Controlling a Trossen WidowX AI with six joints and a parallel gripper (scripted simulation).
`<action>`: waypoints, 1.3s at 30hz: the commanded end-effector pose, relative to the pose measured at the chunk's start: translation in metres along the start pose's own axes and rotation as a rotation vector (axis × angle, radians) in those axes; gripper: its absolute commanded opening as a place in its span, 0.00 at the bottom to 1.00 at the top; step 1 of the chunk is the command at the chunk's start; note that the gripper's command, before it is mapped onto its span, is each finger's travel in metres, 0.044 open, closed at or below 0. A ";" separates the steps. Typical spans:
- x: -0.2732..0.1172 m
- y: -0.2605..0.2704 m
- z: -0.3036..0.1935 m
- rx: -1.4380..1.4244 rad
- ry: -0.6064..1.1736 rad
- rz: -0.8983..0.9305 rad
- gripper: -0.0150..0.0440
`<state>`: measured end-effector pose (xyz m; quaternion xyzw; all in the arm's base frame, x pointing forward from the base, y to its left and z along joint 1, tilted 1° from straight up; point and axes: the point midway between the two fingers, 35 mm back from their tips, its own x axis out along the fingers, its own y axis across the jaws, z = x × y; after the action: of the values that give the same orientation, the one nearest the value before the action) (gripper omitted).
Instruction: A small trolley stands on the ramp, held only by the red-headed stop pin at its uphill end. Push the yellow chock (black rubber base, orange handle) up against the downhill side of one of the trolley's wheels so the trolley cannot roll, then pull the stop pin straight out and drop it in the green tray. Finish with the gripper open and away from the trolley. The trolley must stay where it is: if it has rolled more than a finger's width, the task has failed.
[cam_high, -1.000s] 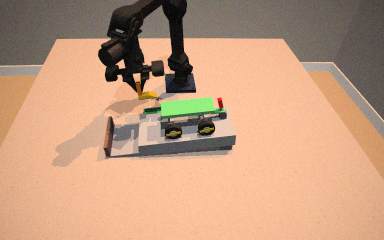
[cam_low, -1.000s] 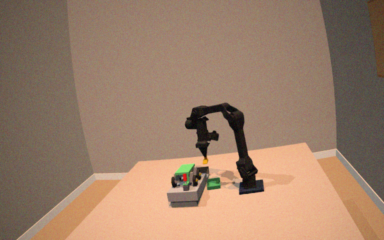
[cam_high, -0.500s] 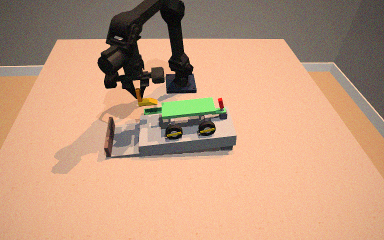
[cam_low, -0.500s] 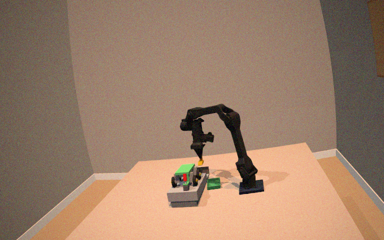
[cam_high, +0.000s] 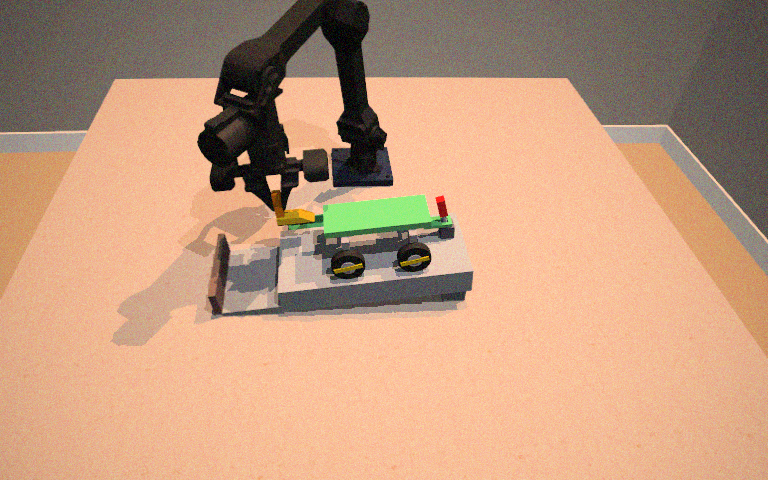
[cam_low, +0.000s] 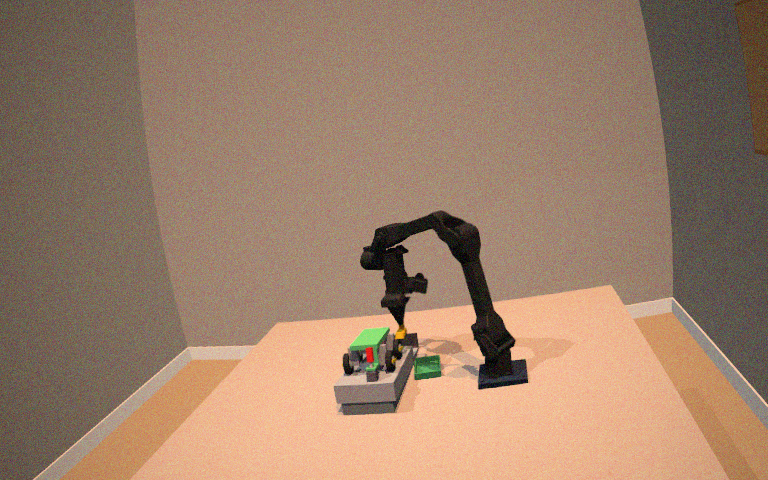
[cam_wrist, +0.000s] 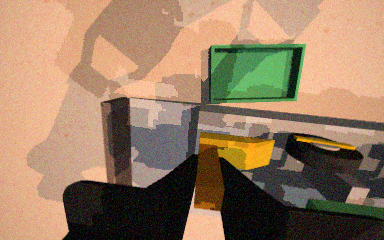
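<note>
Chock (cam_high: 295, 216) (cam_low: 400, 333) (cam_wrist: 237, 151): your gripper (cam_high: 278, 208) (cam_low: 401, 325) (cam_wrist: 207, 161) pinches its orange handle, left of the trolley (cam_high: 376, 216) (cam_low: 369, 338). Red pin (cam_high: 441, 206) (cam_low: 369, 355) stands at the trolley's right end. Green tray (cam_low: 427, 367) (cam_wrist: 255, 73) sits beside the ramp's (cam_high: 373, 291) (cam_low: 365, 393) (cam_wrist: 160, 145) far side; upright board (cam_high: 218, 274) (cam_wrist: 116, 142) bounds the left end.

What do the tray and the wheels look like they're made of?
The green tray looks like plastic: smooth, evenly coloured walls, though painted metal is possible. The wheels are perhaps matte rubber, judging by their dull black rims.
</note>
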<state>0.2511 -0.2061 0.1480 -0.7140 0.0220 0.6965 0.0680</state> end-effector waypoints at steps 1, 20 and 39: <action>0.011 -0.001 0.000 0.004 -0.006 -0.011 0.25; 0.040 -0.005 0.001 0.004 -0.006 -0.011 0.25; 0.037 -0.021 -0.002 0.004 -0.005 -0.013 0.25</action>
<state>0.2576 -0.1872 0.1123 -0.7123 0.0203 0.6981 0.0701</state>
